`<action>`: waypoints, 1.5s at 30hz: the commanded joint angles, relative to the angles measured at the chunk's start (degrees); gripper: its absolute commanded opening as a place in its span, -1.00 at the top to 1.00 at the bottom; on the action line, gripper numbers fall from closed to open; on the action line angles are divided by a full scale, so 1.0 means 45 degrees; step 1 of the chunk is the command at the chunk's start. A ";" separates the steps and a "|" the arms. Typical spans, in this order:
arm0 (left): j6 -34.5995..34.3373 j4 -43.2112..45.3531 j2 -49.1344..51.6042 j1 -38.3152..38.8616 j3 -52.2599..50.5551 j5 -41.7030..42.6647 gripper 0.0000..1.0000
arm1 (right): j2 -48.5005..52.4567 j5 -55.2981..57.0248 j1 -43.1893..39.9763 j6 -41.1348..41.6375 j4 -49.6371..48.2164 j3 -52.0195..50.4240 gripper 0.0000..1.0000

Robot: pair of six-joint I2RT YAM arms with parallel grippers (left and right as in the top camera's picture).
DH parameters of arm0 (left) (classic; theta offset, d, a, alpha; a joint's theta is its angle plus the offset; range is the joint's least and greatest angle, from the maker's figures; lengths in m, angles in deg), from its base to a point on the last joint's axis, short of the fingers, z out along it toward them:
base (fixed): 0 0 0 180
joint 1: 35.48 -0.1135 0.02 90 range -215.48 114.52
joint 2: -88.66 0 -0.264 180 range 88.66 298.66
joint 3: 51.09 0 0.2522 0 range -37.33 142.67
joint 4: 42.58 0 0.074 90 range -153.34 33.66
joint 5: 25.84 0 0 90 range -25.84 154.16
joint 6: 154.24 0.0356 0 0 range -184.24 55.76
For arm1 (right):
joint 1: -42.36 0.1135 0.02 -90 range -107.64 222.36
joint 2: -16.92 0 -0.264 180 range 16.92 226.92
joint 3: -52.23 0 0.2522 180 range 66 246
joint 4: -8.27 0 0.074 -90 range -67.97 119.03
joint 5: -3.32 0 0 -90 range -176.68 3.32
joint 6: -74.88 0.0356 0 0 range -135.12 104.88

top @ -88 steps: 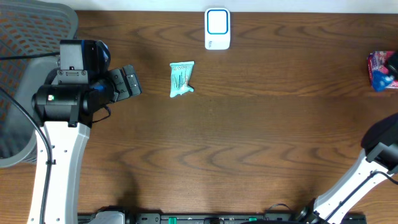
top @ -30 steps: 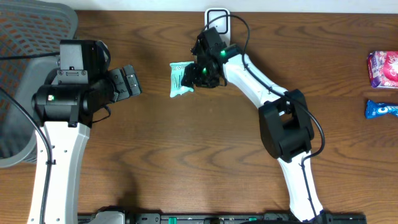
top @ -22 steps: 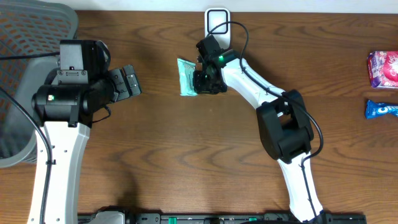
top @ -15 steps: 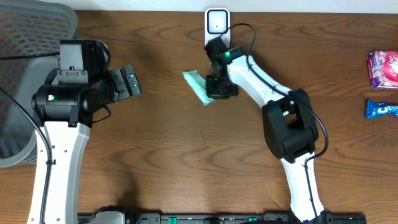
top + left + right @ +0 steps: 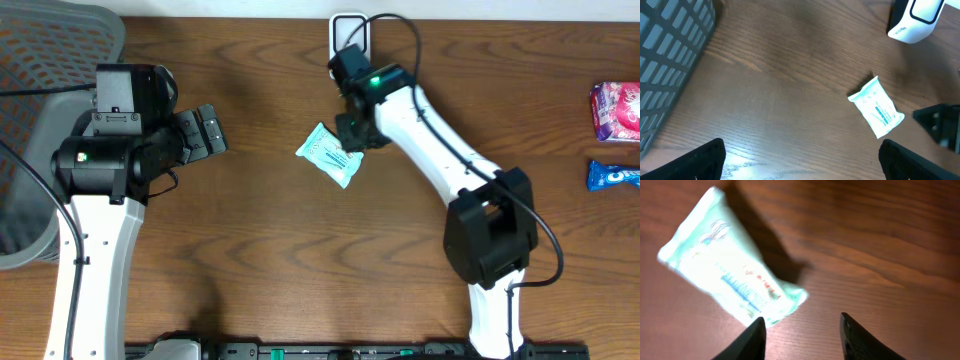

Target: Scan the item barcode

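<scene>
- Lying flat on the wooden table (image 5: pixel 300 260), apart from both arms, the teal packet (image 5: pixel 329 155) is seen near mid-table; printed text is face-up, but no barcode can be made out.
- Its long axis is set on a diagonal in the overhead view, from far-left to near-right.
- The right gripper (image 5: pixel 802 332) is found just beside the packet's right-hand end. Its fingers are spread with only bare wood between them, so nothing is gripped.
- In the right wrist view the packet is offset up and to one side of the gap, with one corner close to a fingertip.
- The left gripper (image 5: pixel 207 130) is held wide open, well apart from the packet.
- The white scanner (image 5: pixel 907 31) is placed at the far edge, beyond the right gripper.
- Judgement: the right arm is nearer, and a re-grasp across the short axis is called for.
</scene>
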 commanded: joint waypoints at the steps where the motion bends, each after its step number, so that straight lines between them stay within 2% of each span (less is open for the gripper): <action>1: -0.0019 -0.0029 -0.0029 -0.0039 0.0010 -0.0068 -0.96 | -0.0073 0.0267 0.0845 -0.2152 -0.0019 -0.0005 0.12; 7: -0.0019 -0.0029 -0.0029 -0.0039 0.0010 -0.0068 -0.96 | 0.0097 0.2841 0.2336 -0.2336 -0.0481 -0.0471 0.12; 15: -0.0019 -0.0029 -0.0029 -0.0039 0.0010 -0.0068 -0.96 | 0.0097 0.3657 0.3070 -0.2341 -0.3716 -0.3172 0.16; 19: -0.0019 -0.0029 -0.0029 -0.0039 0.0010 -0.0068 -0.96 | 0.0097 0.5105 0.3123 -0.2346 -0.5241 -0.4197 0.14; 21: -0.0019 -0.0029 -0.0029 -0.0039 0.0010 -0.0068 -0.96 | 0.0097 0.5173 0.3060 -0.2346 -0.5765 -0.4546 0.09; 28: -0.0015 -0.0029 -0.0029 -0.0039 0.0010 -0.0068 -0.96 | 0.0117 0.5056 0.2982 -0.2317 -0.7495 -0.5746 0.09; 30: -0.0015 -0.0029 -0.0029 -0.0039 0.0010 -0.0068 -0.96 | 0.0117 0.4852 0.2832 -0.1826 -0.7703 -0.5965 0.10; 34: -0.0019 -0.0029 -0.0029 -0.0039 0.0010 -0.0068 -0.96 | 0.0117 0.2759 0.1962 -0.0520 -0.7791 -0.5955 0.42; 39: -0.0019 -0.0029 -0.0029 -0.0039 0.0010 -0.0068 -0.96 | 0.0092 -0.1049 0.0393 0.0398 -0.7266 -0.5527 0.98; 44: -0.0019 -0.0029 -0.0029 -0.0039 0.0010 -0.0068 -0.96 | 0.0087 -0.6606 -0.1433 0.0384 -0.6188 -0.4420 0.98; 45: -0.0019 -0.0029 -0.0029 -0.0039 0.0010 -0.0068 -0.96 | 0.0087 -0.8573 -0.1953 0.0389 -0.6164 -0.4231 0.98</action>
